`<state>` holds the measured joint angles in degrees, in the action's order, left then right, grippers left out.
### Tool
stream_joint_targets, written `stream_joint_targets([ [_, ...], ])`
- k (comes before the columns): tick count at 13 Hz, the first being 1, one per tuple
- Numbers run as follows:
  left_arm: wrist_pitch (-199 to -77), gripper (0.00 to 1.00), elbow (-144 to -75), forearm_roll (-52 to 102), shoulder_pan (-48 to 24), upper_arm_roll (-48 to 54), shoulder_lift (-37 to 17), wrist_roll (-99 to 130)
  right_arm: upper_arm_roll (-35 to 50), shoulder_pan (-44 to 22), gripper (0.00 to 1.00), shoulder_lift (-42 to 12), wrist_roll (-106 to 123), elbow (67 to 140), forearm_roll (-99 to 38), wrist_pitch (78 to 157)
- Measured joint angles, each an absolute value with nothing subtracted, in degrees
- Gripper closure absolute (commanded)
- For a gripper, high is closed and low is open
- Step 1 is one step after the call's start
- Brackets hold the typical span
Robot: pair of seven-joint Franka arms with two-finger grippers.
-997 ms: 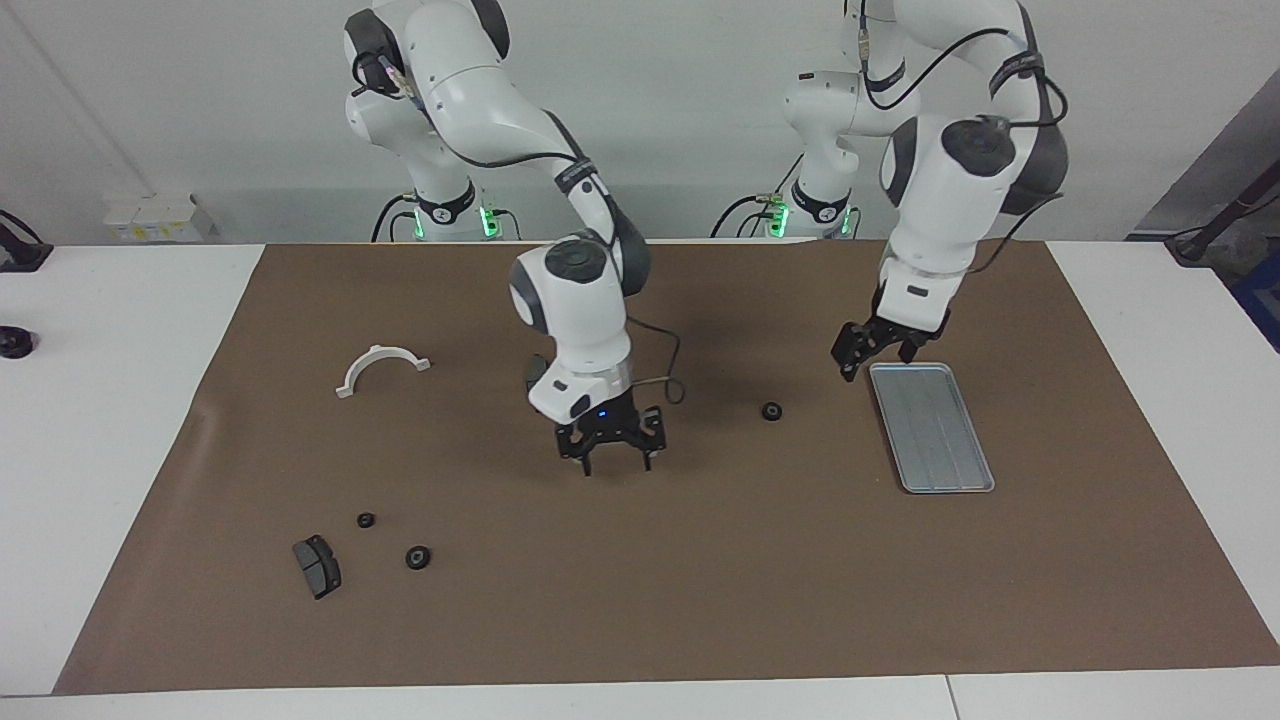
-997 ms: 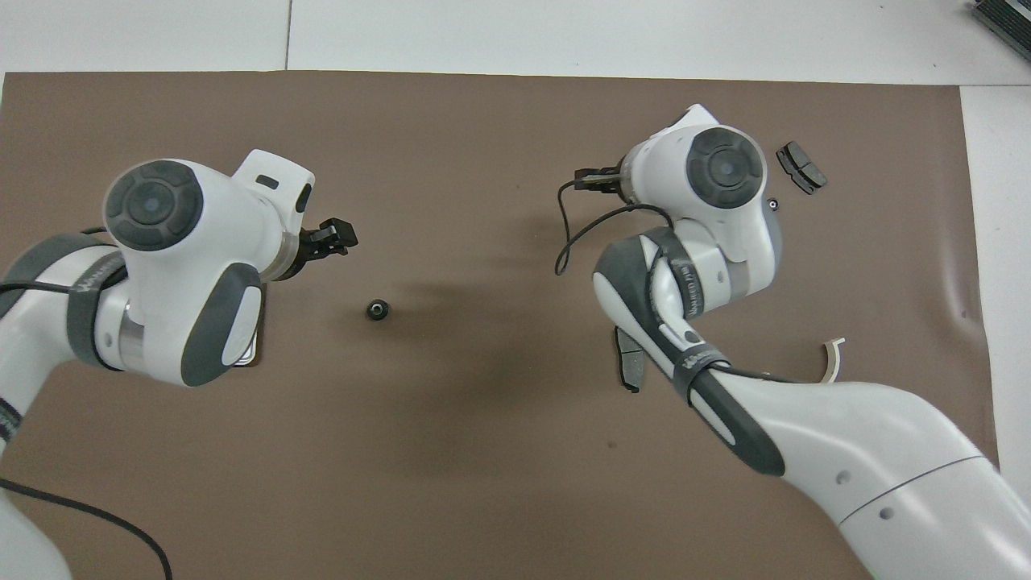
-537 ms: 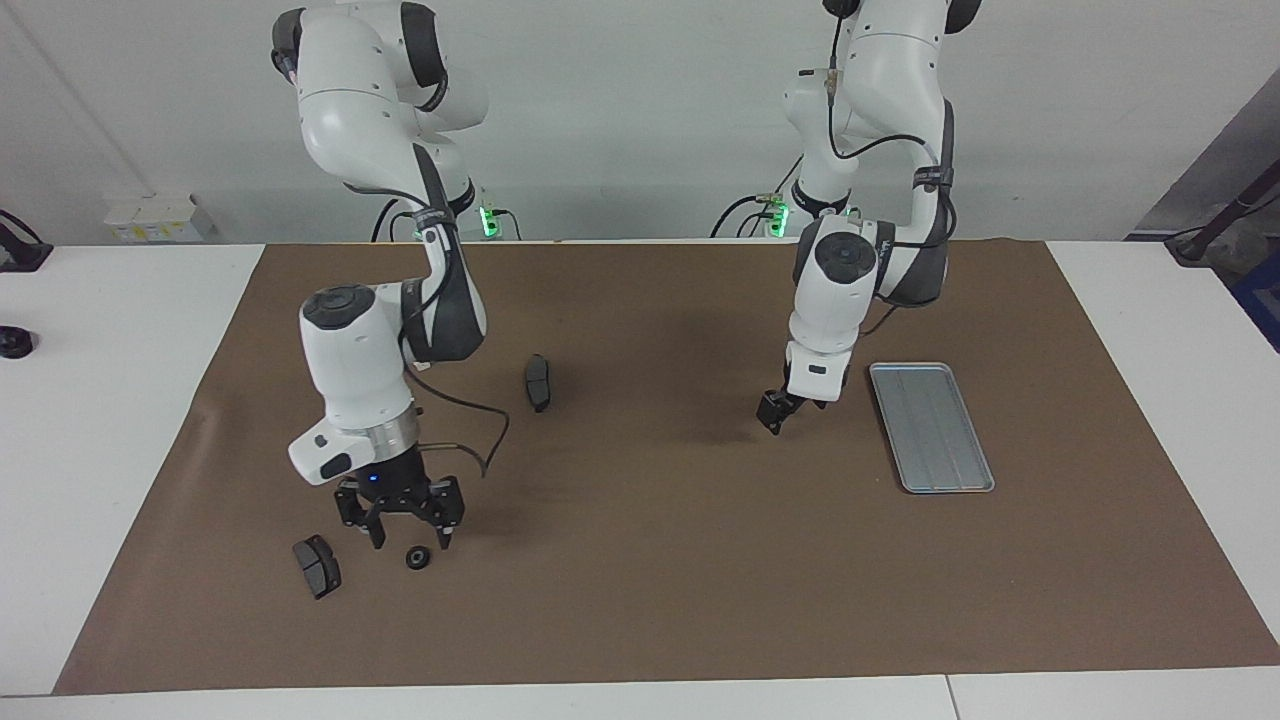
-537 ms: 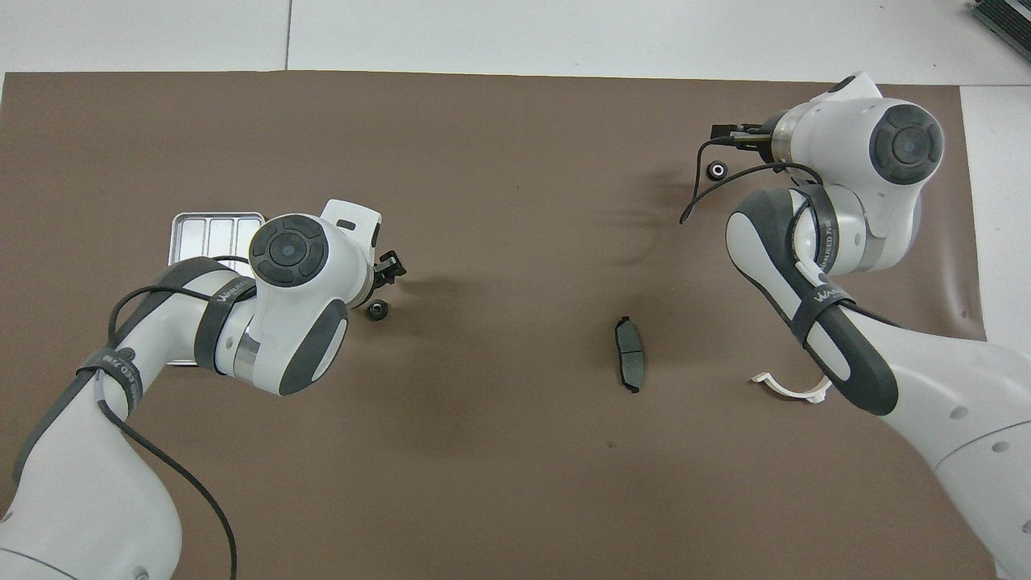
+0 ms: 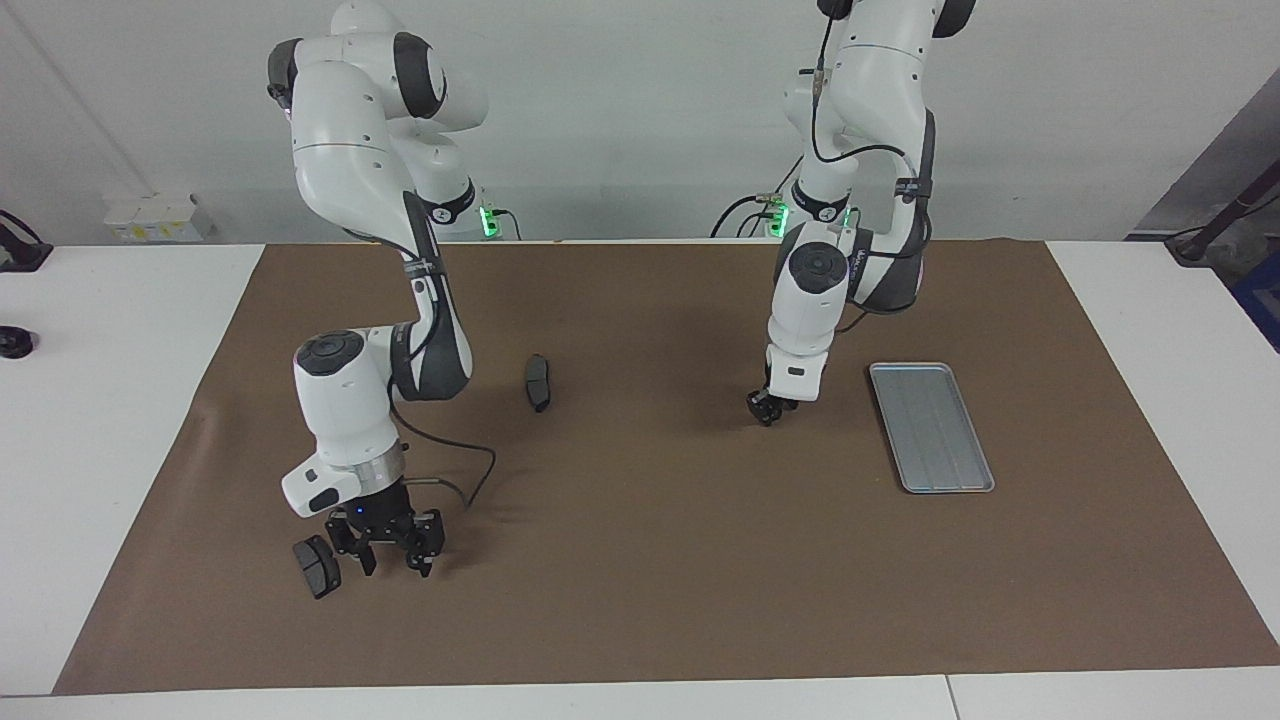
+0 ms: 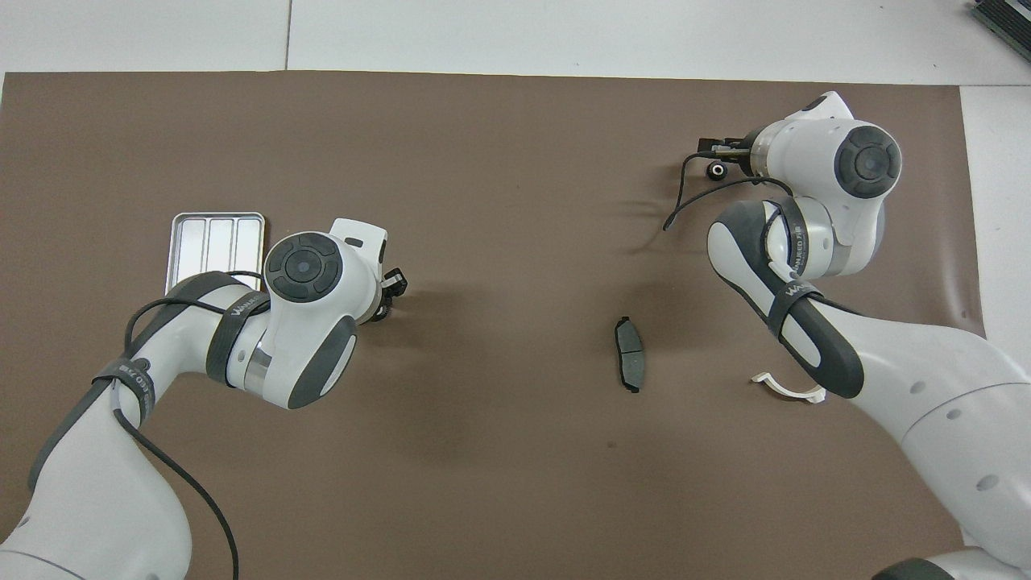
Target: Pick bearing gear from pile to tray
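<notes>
The pile lies toward the right arm's end of the mat. My right gripper (image 5: 391, 553) is open and low at the mat, beside a dark brake pad (image 5: 316, 566). A black ring (image 6: 715, 170) lies right at its tip (image 6: 729, 152); in the facing view a finger hides it. My left gripper (image 5: 767, 408) is down on the mat where a lone black ring lay, beside the silver tray (image 5: 930, 427). That ring is hidden under the hand (image 6: 391, 283). The tray (image 6: 216, 240) holds nothing.
A second brake pad (image 5: 538, 382) lies mid-mat, also seen from overhead (image 6: 629, 354). The white half-ring bracket (image 6: 791, 390) peeks out from under the right arm. A brown mat (image 5: 700, 560) covers the table.
The right arm swung from mid-mat to the pile and lowered its open gripper over a ring. The left gripper moved from the tray's corner down onto the lone ring.
</notes>
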<state>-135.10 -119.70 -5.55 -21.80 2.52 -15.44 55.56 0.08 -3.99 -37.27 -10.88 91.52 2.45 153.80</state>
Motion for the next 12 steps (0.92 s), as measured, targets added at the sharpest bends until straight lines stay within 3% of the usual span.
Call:
stream_joint_targets([
  [8,-136.2,0.43,-120.62,-5.55,-23.15,2.84,-15.07,57.03,-0.05,-4.12,0.51,-37.09,-10.9,92.51,2.46,149.06],
  [9,-136.97,0.53,-120.96,-5.55,-23.15,2.8,-15.01,57.03,-0.09,-4.11,0.53,-36.84,-10.9,92.48,2.45,147.86],
  [10,-137.7,0.9,-121.47,-5.55,-23.15,2.77,-14.8,57.03,-0.08,-4.13,0.56,-36.61,-10.9,92.48,2.45,146.77],
  [11,-138.58,1.0,-121.84,-5.52,-23.16,2.8,-14.55,57.03,-0.09,-4.14,0.61,-36.45,-10.9,92.48,2.45,146.24],
  [12,-138.78,1.0,-121.98,-5.53,-23.16,2.82,-14.35,57.02,-0.09,-4.16,0.68,-36.42,-10.9,92.48,2.47,146.14],
])
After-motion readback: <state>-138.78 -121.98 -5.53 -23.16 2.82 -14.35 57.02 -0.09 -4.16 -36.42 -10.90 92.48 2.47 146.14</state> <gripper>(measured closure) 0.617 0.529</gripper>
